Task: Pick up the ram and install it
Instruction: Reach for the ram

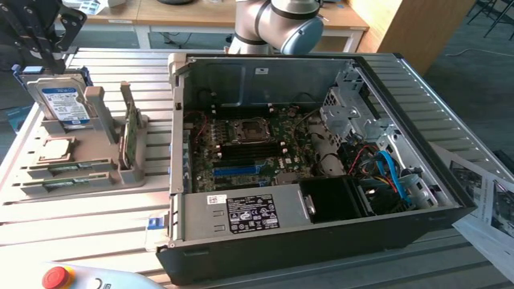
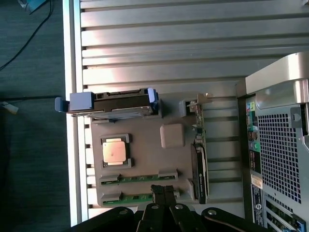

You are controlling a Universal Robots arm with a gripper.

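Up top we've got the silver-grey metal arm with fat rounded tube joints (image 1: 261, 18), brushed and shiny, catching the daylight. Capping one joint is a pale blue round end cap (image 1: 305, 35), smooth and domed, with a darker seam ring where it meets the metal. Over to the wrist view: the matte black gripper of flat linkage bars (image 2: 163, 190), its two slim tips pressed together along a thin seam. Behind them sit four glossy black rounded pivot knuckles (image 2: 211, 212) in a row, each with a small highlight. In the exterior view's left top corner, a black angular frame, probably that same gripper seen side-on.
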